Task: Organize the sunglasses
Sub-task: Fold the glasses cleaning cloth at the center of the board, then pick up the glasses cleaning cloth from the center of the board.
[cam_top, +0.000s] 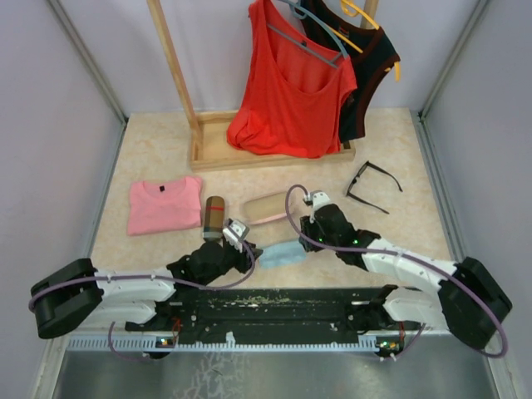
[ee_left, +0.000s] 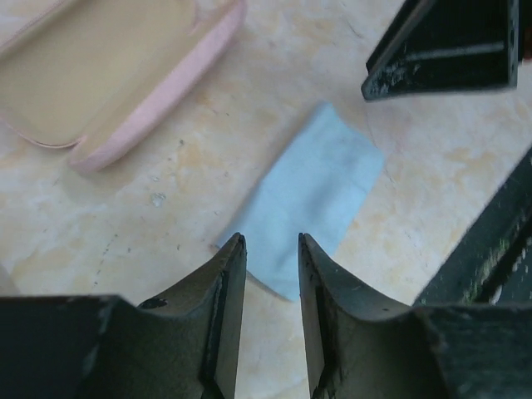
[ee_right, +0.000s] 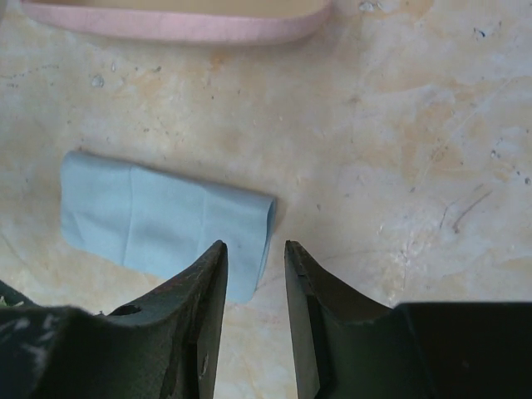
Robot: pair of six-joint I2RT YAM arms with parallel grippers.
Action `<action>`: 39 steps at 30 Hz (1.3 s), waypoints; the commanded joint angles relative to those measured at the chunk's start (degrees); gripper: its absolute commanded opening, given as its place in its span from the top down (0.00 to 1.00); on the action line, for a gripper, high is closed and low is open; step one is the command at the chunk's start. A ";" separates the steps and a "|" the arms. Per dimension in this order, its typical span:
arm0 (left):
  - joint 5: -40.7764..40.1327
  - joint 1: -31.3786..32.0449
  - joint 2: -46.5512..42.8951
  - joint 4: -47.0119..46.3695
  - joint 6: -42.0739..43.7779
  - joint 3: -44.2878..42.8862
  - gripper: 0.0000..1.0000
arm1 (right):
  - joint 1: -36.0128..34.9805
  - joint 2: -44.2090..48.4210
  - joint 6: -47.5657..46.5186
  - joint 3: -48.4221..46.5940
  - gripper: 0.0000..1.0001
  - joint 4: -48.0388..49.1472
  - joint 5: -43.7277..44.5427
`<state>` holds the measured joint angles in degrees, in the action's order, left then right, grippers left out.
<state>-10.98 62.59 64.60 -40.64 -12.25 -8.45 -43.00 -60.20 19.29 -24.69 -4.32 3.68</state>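
Lying with its arms unfolded on the marbled table [cam_top: 391,141], the black-framed sunglasses [cam_top: 371,187] are seen at the right of the overhead frame, well apart from both grippers and touched by nothing; the left gripper [ee_left: 270,241] is positioned low near the centre of that frame, its jaws a little apart with nothing between them, and its tips are set just at the near corner of a light blue cloth [ee_left: 320,199] that is spread flat on the table; the right gripper [ee_right: 253,245] is brought in from the other side, its jaws likewise narrowly parted and empty, with one tip over the folded end of the same cloth; whether either tip touches the cloth cannot be told; the two grippers are thus placed near each other with the cloth between them; a pink case [cam_top: 270,208] is laid open, lining upward, just above the cloth in the overhead frame; a brown plaid case [cam_top: 214,216] is seen just left of it, and a folded pink shirt [cam_top: 165,205] further left; a wooden rack [cam_top: 249,154] is set at the upper centre, with a red top [cam_top: 291,91] and a black top [cam_top: 378,75] hung from it.
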 commanded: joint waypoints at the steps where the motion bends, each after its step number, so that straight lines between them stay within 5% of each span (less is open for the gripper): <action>1: -13.43 -0.26 -0.64 15.90 -13.77 -8.43 0.61 | 1.13 -8.71 1.96 -9.48 0.64 -1.95 0.96; 9: -14.18 -1.76 -2.15 22.25 -23.46 -9.93 0.49 | 4.48 -13.79 6.45 -11.63 0.63 1.53 -0.56; 16: -11.01 -2.16 3.71 28.61 -33.16 -13.49 0.51 | 5.34 -11.33 10.10 -8.39 0.55 4.20 -1.28; 27: -6.33 -4.68 5.88 26.17 -34.02 -14.01 0.55 | 6.42 -12.09 13.68 -4.83 0.54 9.24 -5.20; 39: -3.25 -5.50 8.16 23.69 -35.82 -12.92 0.58 | 8.78 -6.01 18.69 0.53 0.42 14.67 -4.34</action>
<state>-15.46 57.47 72.55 -14.63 -47.16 -21.08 -36.07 -68.55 35.75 -24.10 5.43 -0.05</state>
